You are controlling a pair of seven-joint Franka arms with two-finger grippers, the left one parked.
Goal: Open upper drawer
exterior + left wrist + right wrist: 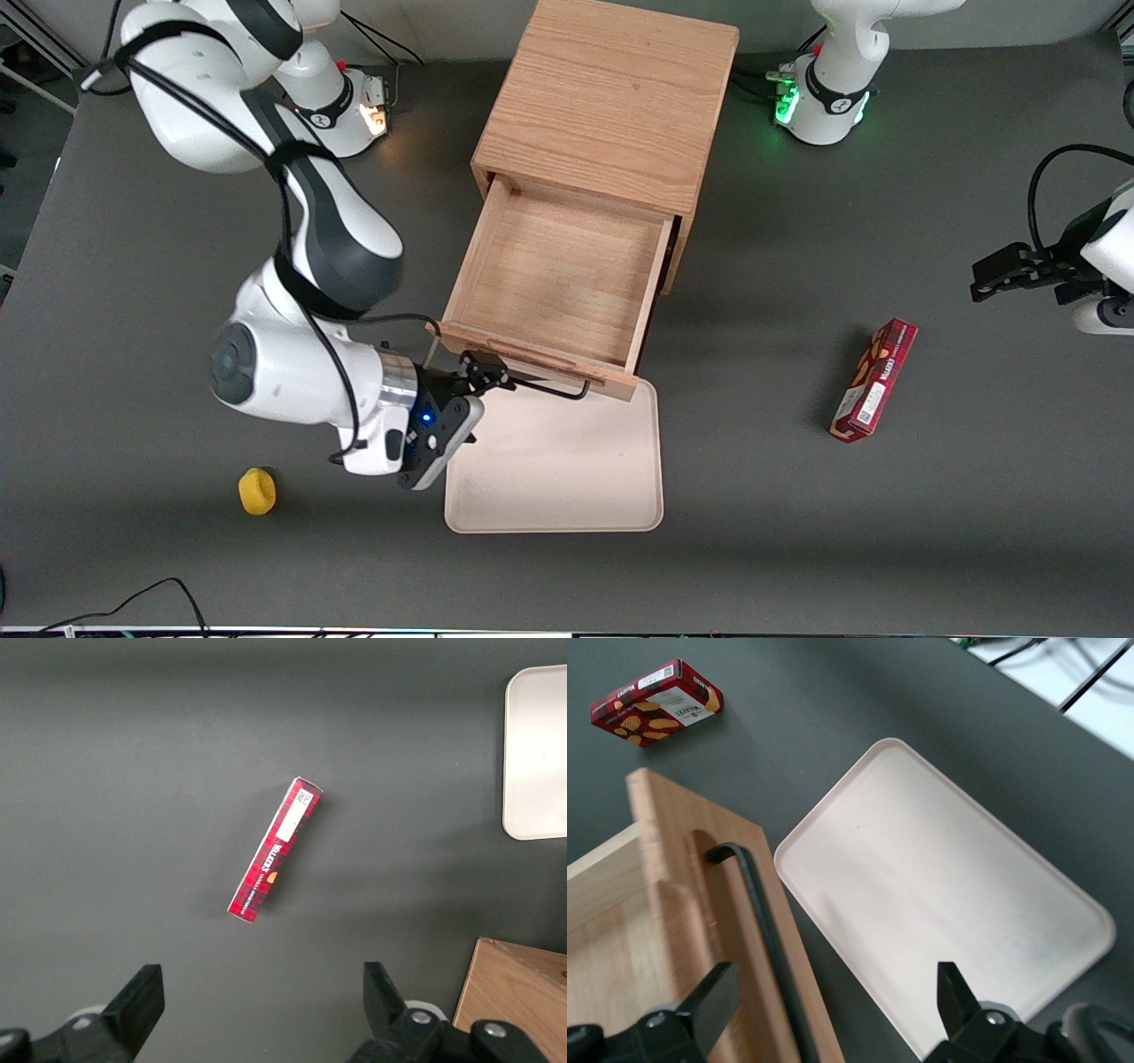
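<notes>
Upper drawer (567, 275): pulled well out of the cabinet (611, 97), interior bare; opening judged essentially done. Bar handle (766, 930) passes between the jaws. Gripper (483, 370): jaws apart, gripping nothing. Tray (558, 478): on the worktop (886, 549), well below the jaws.

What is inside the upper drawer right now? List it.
Nothing: the upper drawer, pulled out over the tray, shows only its bare wooden floor. The part under the cabinet top is covered. The gripper is at the handle, fingers open.
</notes>
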